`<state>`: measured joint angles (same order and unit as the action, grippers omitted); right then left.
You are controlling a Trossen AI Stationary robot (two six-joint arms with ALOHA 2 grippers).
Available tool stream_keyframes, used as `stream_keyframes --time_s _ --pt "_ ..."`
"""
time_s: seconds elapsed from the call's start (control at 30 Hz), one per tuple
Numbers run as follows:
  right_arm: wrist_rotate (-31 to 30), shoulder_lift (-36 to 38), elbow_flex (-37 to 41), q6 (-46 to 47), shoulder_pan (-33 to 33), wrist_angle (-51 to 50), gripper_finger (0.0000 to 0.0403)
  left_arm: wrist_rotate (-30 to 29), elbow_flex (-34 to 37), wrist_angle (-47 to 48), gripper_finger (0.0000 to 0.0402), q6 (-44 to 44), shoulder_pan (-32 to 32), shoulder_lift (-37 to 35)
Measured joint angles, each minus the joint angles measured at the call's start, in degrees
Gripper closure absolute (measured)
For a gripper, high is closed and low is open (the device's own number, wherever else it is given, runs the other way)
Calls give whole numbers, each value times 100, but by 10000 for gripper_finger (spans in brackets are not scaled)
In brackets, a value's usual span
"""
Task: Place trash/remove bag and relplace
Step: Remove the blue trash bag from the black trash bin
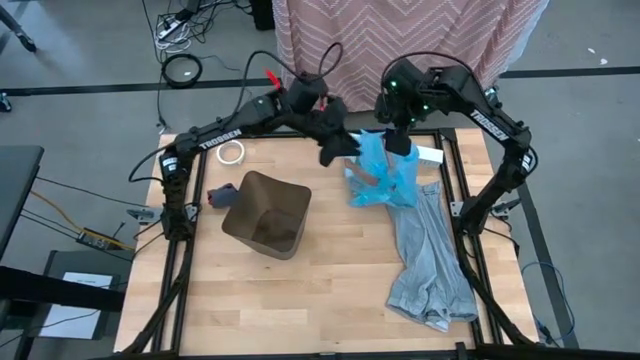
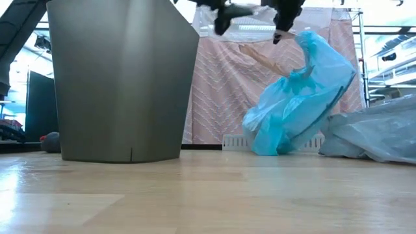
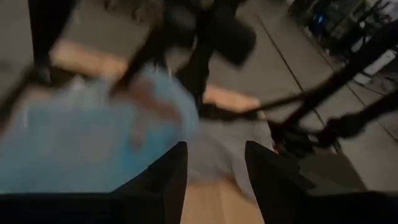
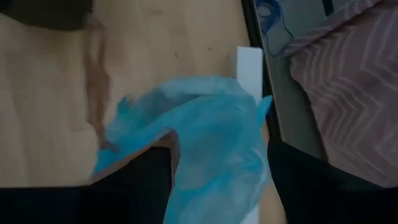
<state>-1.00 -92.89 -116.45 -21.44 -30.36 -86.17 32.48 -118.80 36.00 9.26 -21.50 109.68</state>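
A blue plastic bag [image 1: 385,178] stands bunched on the table at the far right, its bottom on the wood and its top raised. My right gripper [image 1: 400,140] is over that top, part open around it. A thin brown strip [image 4: 96,81] of trash sticks out at the bag's side. My left gripper [image 1: 338,148] hovers open just left of the bag, with nothing between its fingers [image 3: 168,174]. The grey-brown bin [image 1: 265,215] stands upright at mid-table, unlined. A crumpled grey bag [image 1: 430,255] lies flat on the right side. My right gripper has the blue bag's bunched top [image 4: 211,143] between its two widely spread fingers [image 4: 146,171], coming from above and slanting down. The bag's upper part [image 2: 312,49] is held up under the fingers, tilted. Its lower end [image 2: 266,140] rests on the table.
A white tape ring [image 1: 232,152] and a small dark grey-blue lump [image 1: 220,195] lie left of the bin. A white box [image 1: 430,155] sits at the far edge behind the blue bag. A patterned curtain [image 1: 400,35] hangs beyond the table.
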Motion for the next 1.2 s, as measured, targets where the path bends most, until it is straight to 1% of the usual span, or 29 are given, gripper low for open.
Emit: stream_keyframes --time_s 0.07,0.13,0.23,0.3,0.37,0.5,0.63,0.67,0.87,0.93,1.0,1.13,1.2 --pt "105 2 -8 39 20 52 161 -124 0 -500 231 133 79 50" --pt "94 -21 -4 69 33 93 161 -91 -5 -1057 231 296 179 182" --pt "75 -17 -1 84 25 193 161 294 -5 -1606 231 607 328 415" --pt "64 -17 -1 84 12 212 162 612 0 -1731 231 778 444 563" --pt "66 -19 -1 83 -13 325 163 775 0 -1723 231 864 536 675" --pt "124 -17 -3 281 -56 609 162 676 0 -1726 231 907 684 912" --pt "129 -21 -1 336 -43 712 165 110 2 -1739 231 896 781 1000" --pt "124 -21 -1 402 -42 772 166 -115 2 -1745 231 877 781 991" --pt "261 -41 -1 807 112 844 170 -2153 0 -1957 231 783 751 1000" --pt "189 -41 -1 815 163 839 170 -2566 0 -1938 231 793 712 1005" --pt "156 -31 -1 813 193 827 170 -2754 0 -1952 231 790 664 1076" --pt "232 -13 -128 786 225 754 170 -2755 -2 -1574 231 764 536 1159" --pt "220 -13 -293 778 218 658 172 -2773 -2 -1222 231 763 468 1171"
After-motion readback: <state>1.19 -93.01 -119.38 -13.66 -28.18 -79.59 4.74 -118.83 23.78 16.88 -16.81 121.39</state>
